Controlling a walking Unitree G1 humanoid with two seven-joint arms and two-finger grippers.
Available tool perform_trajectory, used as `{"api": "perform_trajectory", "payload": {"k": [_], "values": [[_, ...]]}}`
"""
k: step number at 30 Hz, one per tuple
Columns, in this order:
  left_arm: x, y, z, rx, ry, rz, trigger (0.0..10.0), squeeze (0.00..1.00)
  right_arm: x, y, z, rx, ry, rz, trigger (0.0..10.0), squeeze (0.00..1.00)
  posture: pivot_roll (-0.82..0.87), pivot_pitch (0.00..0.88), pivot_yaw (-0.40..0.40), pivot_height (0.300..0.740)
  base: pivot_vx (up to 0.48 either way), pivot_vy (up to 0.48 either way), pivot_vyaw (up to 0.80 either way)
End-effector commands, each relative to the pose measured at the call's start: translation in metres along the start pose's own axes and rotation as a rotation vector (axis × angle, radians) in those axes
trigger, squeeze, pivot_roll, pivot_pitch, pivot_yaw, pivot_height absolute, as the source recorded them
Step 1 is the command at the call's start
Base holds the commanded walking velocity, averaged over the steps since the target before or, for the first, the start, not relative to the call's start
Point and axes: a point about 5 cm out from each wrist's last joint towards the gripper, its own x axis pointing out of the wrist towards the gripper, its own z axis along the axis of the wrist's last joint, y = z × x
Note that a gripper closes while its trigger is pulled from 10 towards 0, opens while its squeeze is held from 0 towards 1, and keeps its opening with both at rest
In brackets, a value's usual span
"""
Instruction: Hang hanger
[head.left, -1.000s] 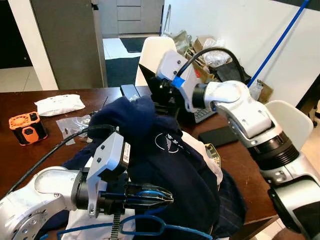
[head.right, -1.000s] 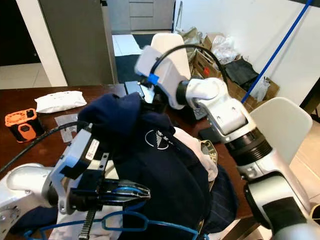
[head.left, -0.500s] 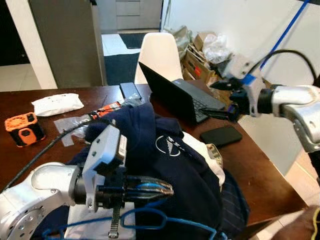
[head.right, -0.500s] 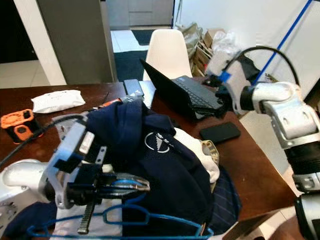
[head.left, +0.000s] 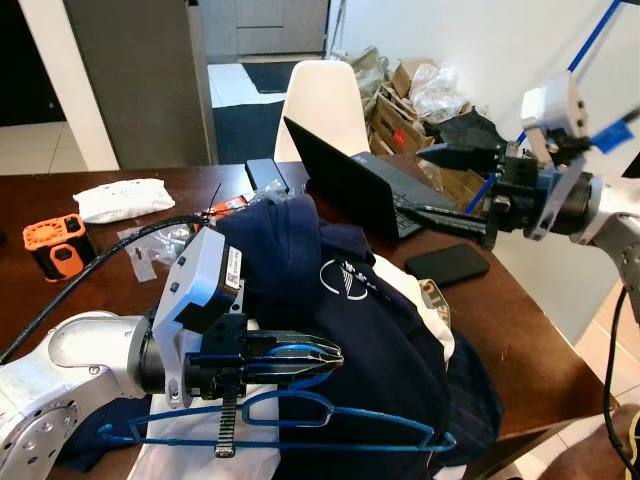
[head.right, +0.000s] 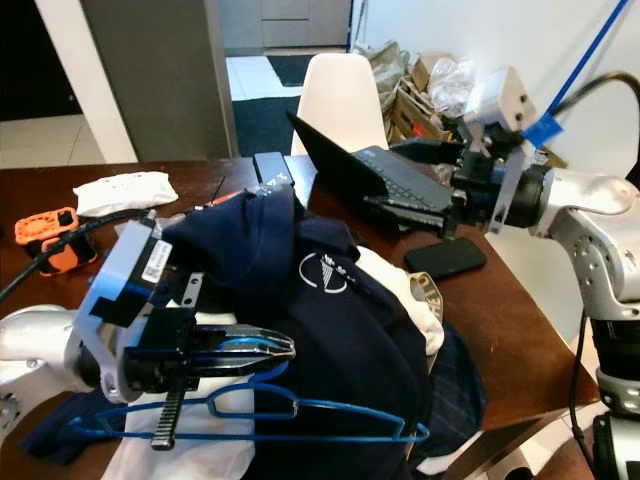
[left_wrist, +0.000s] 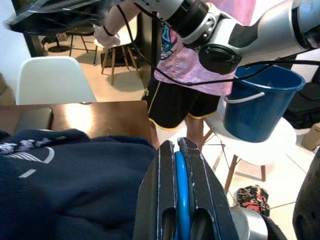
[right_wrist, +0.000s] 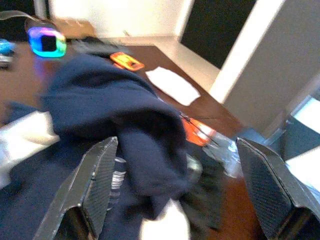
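Observation:
A blue wire hanger (head.left: 300, 432) hangs level over the front of a pile of clothes. Its hook is pinched in my left gripper (head.left: 322, 358), which is shut on it; in the left wrist view the blue wire (left_wrist: 181, 192) runs between the closed fingers. A navy hoodie (head.left: 350, 300) with a white logo tops the pile on the brown table (head.left: 520, 350). My right gripper (head.left: 442, 186) is open, held in the air above the laptop's right side and apart from the clothes. In the right wrist view its fingers (right_wrist: 95, 182) stand wide, facing the hoodie (right_wrist: 110, 110).
An open black laptop (head.left: 340, 180) and a black phone (head.left: 447, 263) lie right of the pile. An orange device (head.left: 50, 235) and a white packet (head.left: 122, 198) sit at the left. A white chair (head.left: 320, 105) stands behind. A person (left_wrist: 195, 75) and a blue bucket (left_wrist: 260, 105) are beyond the table's edge.
My right arm has swung right, off the top of the hoodie and out past the laptop. The left gripper still holds the hanger, which now shows more fully.

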Motion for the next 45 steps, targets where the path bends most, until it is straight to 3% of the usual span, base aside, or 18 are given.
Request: {"api": "perform_trajectory", "payload": {"k": [1, 8, 16, 18, 22, 25, 27, 29, 35, 36, 39, 41, 45], "values": [[0.001, 0.0, -0.003, -0.013, 0.027, -0.004, 10.0, 0.0, -0.001, 0.008, 0.005, 0.001, -0.038, 0.05, 10.0, 0.0, 0.0, 0.0, -0.047, 0.74, -0.322, 0.0, 0.0], [0.005, 0.003, -0.005, -0.027, 0.013, -0.008, 10.0, 0.0, 0.0, 0.021, -0.007, 0.057, -0.063, 0.081, 10.0, 0.0, 0.0, 0.0, -0.044, 0.74, -0.328, 0.0, 0.0], [0.003, 0.003, -0.004, -0.028, 0.017, -0.006, 10.0, 0.0, -0.004, 0.026, -0.008, 0.072, -0.052, 0.103, 10.0, 0.0, 0.0, 0.0, -0.04, 0.74, -0.333, 0.0, 0.0], [0.003, 0.004, -0.006, -0.022, 0.027, -0.007, 10.0, 0.0, -0.01, 0.035, -0.006, 0.087, -0.036, 0.173, 10.0, 0.0, 0.0, 0.0, -0.042, 0.74, -0.328, 0.0, 0.0], [0.004, 0.004, -0.007, -0.019, 0.032, -0.008, 10.0, 0.0, -0.012, 0.037, -0.006, 0.091, -0.029, 0.195, 10.0, 0.0, 0.0, 0.0, -0.042, 0.74, -0.326, 0.0, 0.0], [0.004, 0.006, -0.007, -0.011, 0.037, -0.006, 10.0, 0.0, -0.016, 0.04, -0.009, 0.094, 0.009, 0.218, 10.0, 0.0, 0.0, 0.0, -0.042, 0.74, -0.315, 0.0, 0.0], [0.004, 0.011, -0.006, 0.02, 0.04, 0.006, 10.0, 0.0, -0.023, 0.043, -0.019, 0.097, 0.116, 0.238, 10.0, 0.0, -0.01, 0.0, -0.042, 0.74, 0.0, 0.0, 0.0], [0.004, 0.011, -0.006, 0.02, 0.04, 0.006, 10.0, 0.0, -0.023, 0.043, -0.019, 0.097, 0.116, 0.238, 10.0, 0.0, -0.01, 0.0, -0.042, 0.74, 0.0, 0.0, 0.0], [0.003, 0.019, 0.0, 0.095, 0.037, 0.006, 10.0, 0.0, -0.028, 0.057, -0.031, 0.118, 0.25, 0.343, 10.0, 0.0, -0.01, 0.0, -0.043, 0.74, 0.0, 0.0, 0.0], [0.003, 0.022, 0.002, 0.124, 0.032, 0.015, 10.0, 0.0, -0.026, 0.065, -0.037, 0.127, 0.304, 0.382, 10.0, 0.0, -0.02, 0.0, -0.044, 0.74, 0.0, 0.0, 0.0], [0.004, 0.025, 0.005, 0.148, 0.025, 0.022, 10.0, 0.0, -0.021, 0.072, -0.043, 0.139, 0.328, 0.411, 10.0, 0.0, -0.02, 0.0, -0.044, 0.74, 0.0, 0.0, 0.0], [0.006, 0.03, 0.008, 0.181, 0.008, 0.035, 10.0, 0.0, -0.008, 0.084, -0.051, 0.17, 0.332, 0.429, 10.0, 0.0, -0.02, 0.0, -0.042, 0.74, 0.0, 0.0, 0.0], [0.009, 0.031, 0.01, 0.196, -0.007, 0.034, 10.0, 0.0, 0.004, 0.088, -0.056, 0.195, 0.325, 0.397, 10.0, 0.0, -0.02, 0.0, -0.043, 0.74, 0.0, 0.0, 0.0]]}}
